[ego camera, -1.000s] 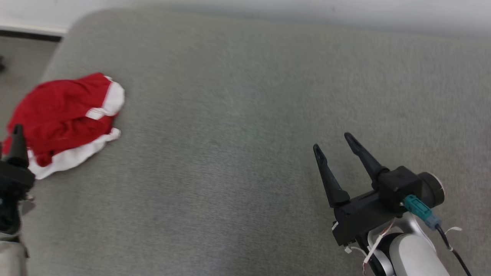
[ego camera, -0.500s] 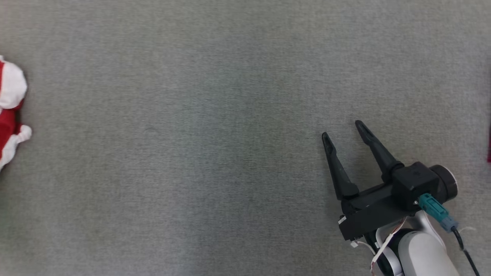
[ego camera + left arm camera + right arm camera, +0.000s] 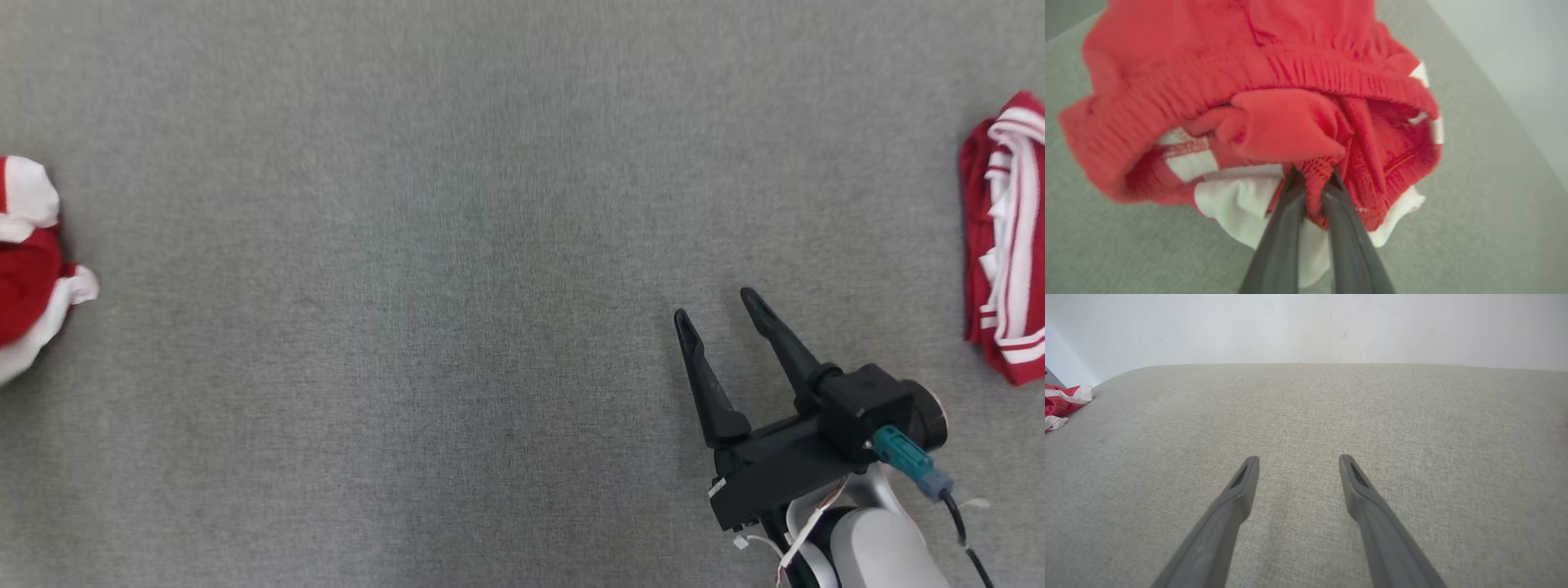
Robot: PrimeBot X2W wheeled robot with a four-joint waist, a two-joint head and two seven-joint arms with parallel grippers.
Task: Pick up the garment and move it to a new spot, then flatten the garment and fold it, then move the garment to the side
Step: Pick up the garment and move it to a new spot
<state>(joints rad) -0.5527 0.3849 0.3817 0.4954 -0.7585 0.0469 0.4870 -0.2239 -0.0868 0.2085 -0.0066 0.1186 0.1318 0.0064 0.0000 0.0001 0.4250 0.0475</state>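
In the left wrist view, left end effector [image 3: 1314, 176] clamped on a red fold of the garment [image 3: 1274, 73], dark fingers [image 3: 1280, 245] nearly together with the cloth pinched between the tips. Garment bunched into a loose red heap with white trim, ribbed waistband [image 3: 1298, 69] arching across the top, white hem [image 3: 1237, 204] hanging below and beside the fingers, all slightly blurred. Under and around it, grey surface [image 3: 1106, 245], with a pale wall [image 3: 1515, 61] beyond its edge at upper right. Lifted clear of the surface or resting on it: cannot tell. In the head view, same garment [image 3: 33, 278] cut off by the left edge, red with white patches, against the surface [image 3: 457, 286]. At the far right edge, well apart from it, a second red piece [image 3: 1008, 245] with white stripes, lying as a narrow stack, partly out of frame. Right end effector [image 3: 713, 304] at lower right, fingers spread wide, gripping nothing, pointing up and slightly left over the surface. Teal plug [image 3: 898, 457] and black cable [image 3: 963, 539] at its wrist, pale forearm [image 3: 882, 555] below. In the right wrist view, right end effector [image 3: 1299, 459] with both fingers apart above the surface, nothing between them. Garment at the far left edge there, near the surface's rounded corner, white wall behind.
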